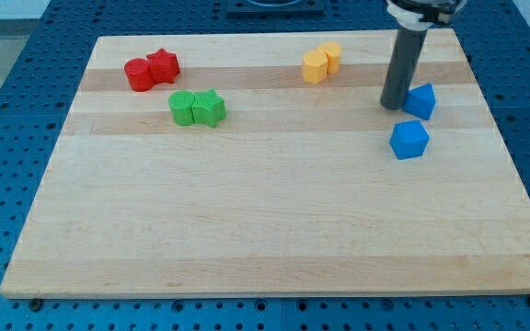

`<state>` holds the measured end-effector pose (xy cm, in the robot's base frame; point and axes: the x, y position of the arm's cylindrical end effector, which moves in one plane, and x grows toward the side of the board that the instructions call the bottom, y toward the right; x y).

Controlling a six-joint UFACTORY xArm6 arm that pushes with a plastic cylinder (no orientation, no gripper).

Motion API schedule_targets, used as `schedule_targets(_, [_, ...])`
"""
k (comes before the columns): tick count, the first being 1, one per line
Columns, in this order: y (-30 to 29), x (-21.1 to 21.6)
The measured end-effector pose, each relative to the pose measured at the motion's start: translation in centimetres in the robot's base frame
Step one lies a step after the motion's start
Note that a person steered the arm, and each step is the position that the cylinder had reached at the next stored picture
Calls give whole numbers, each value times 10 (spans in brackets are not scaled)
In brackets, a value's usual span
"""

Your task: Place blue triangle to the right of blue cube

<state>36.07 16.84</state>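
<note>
Blue perforated metal base (26, 55) surrounded a pale wooden board (265, 211) with lengthwise grain bands, matte finish, straight edges.

No gripper on this rig, nothing to open or close, nothing held. Dark, smooth cylindrical rod came down from the view's top right; my tip (395, 106) sat on the board, touching or just beside the left face of the upper blue block.

Two blue blocks, glossy plastic look, at the view's right:
- blue triangle (420, 100), upper one, angled faces, right next to my tip on its right side.
- blue cube (409, 139), lower one, boxy, just below the triangle and slightly to the left. Small gap between the two, not touching as far as I could tell.

So the triangle lay above the cube toward the view's top, not at its right.

Other blocks, all well apart from my tip:
- red pair (152, 70) at the view's top left, one rounded, one star-like, touching.
- green pair (198, 108) just below and right of the red, lobed outlines, touching.
- yellow-orange pair (322, 62) at top centre, faceted, touching; exact shapes too small to call.
</note>
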Motion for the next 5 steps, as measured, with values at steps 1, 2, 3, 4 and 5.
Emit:
schedule_targets(1, [0, -4])
schedule_targets(2, [0, -27])
schedule_targets(3, [1, -49])
schedule_targets(4, [29, -50])
schedule_targets(5, [39, -34])
